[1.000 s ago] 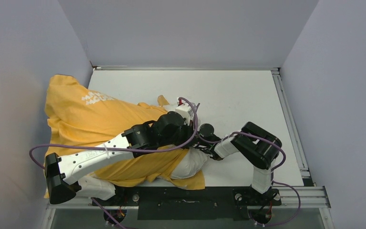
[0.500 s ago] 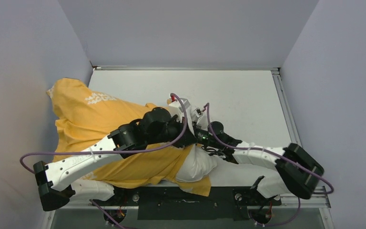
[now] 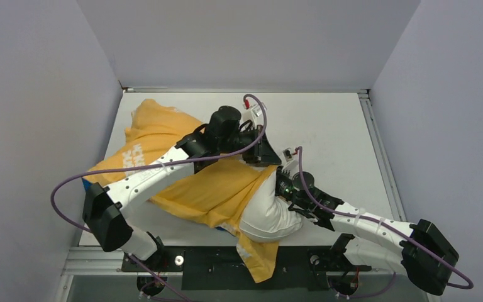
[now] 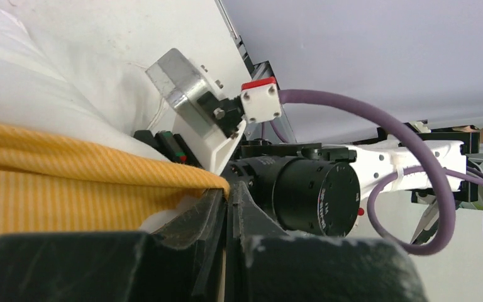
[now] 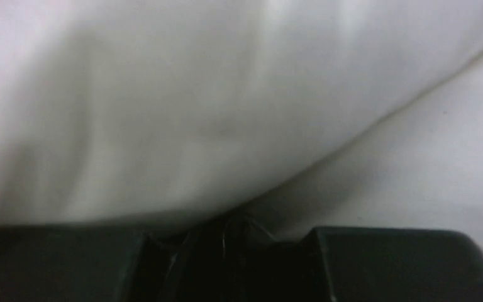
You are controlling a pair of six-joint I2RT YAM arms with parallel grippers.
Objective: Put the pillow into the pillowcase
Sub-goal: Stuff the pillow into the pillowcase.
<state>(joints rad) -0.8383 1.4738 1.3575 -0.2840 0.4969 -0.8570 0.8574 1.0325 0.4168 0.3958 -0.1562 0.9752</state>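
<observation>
While the left gripper [image 4: 226, 194] clamps the pillowcase [image 3: 210, 189] hem and the right gripper [image 5: 233, 228] pinches the pillow [image 3: 269, 217], its bare end sits at the table's [image 3: 333, 126] near edge, just nearside of both, the right one nearer. Long axis points to the far-left corner. Since a second ago: hem hauled toward the far edge, more white showing.

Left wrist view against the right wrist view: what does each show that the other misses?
Left wrist only: the left gripper pinching the orange-yellow pillowcase edge, plus the right arm and its purple cable. Right wrist only: the right gripper closed on a fold. Both: the white pillow.
</observation>
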